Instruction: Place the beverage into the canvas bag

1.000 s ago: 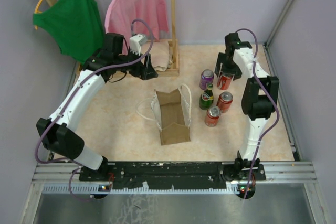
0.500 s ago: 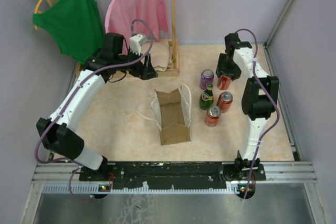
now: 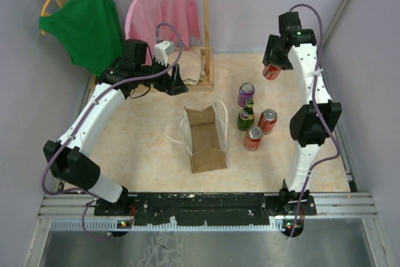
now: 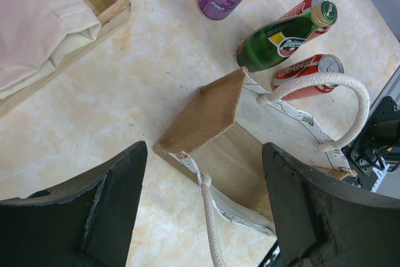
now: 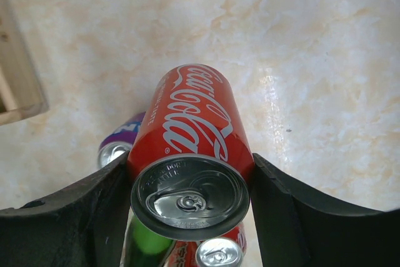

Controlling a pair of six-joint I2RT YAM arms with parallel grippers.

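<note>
My right gripper (image 3: 272,72) is shut on a red Coca-Cola can (image 3: 270,71), the beverage, and holds it in the air above the table's far right. In the right wrist view the can (image 5: 190,123) sits tight between both fingers (image 5: 94,211). The tan canvas bag (image 3: 206,139) stands mid-table with its mouth open upward and white cord handles (image 3: 221,112) at its sides. My left gripper (image 3: 175,85) hangs open behind the bag, holding nothing. The left wrist view shows the bag (image 4: 209,117) and its handle (image 4: 340,89) below the open left gripper (image 4: 205,173).
A purple Fanta can (image 3: 246,94), a green bottle (image 3: 245,117) and two red cans (image 3: 267,119) (image 3: 253,137) stand right of the bag. A wooden rack with folded beige cloth (image 3: 192,67) sits at the back, with green (image 3: 87,20) and pink (image 3: 164,7) garments hanging.
My right gripper closed on the red can among the drinks, then lifted it off the table, up and toward the back. The left arm has not moved.
</note>
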